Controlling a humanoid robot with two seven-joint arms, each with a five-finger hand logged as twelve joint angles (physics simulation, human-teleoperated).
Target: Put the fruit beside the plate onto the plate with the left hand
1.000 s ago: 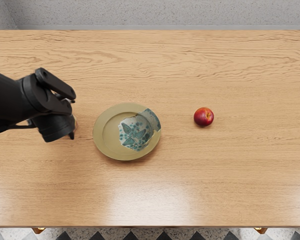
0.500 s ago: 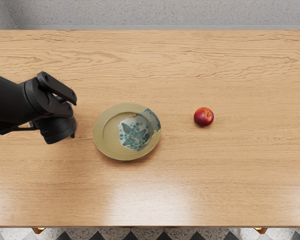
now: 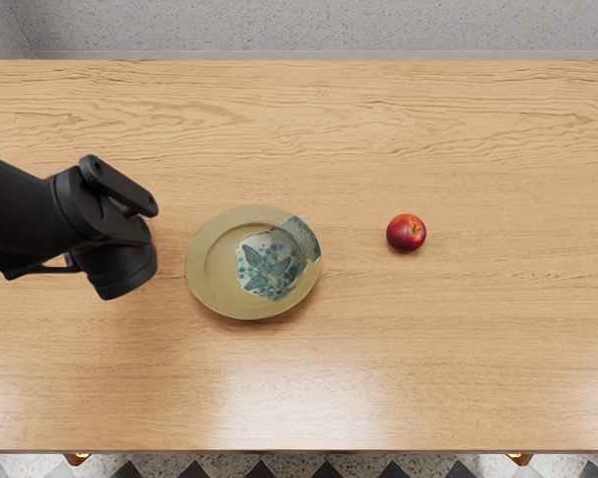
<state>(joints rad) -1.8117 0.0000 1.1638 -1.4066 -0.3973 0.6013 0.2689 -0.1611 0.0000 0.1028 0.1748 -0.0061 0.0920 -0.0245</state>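
Judging barely begun: black left robot hand (image 3: 120, 249) near, left of the round olive-green plate (image 3: 204, 264), grip impossible to tell, small red apple (image 3: 406, 232) ungrasped on the wooden worktop (image 3: 379, 349) well right of it, pickup and placing undone.

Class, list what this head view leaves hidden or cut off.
Head view:
- Black left hand: its underside, hidden by its own body; its arm, cut by the left edge.
- Right arm: outside the frame.
- Wooden table: legs, cut by the bottom edge.
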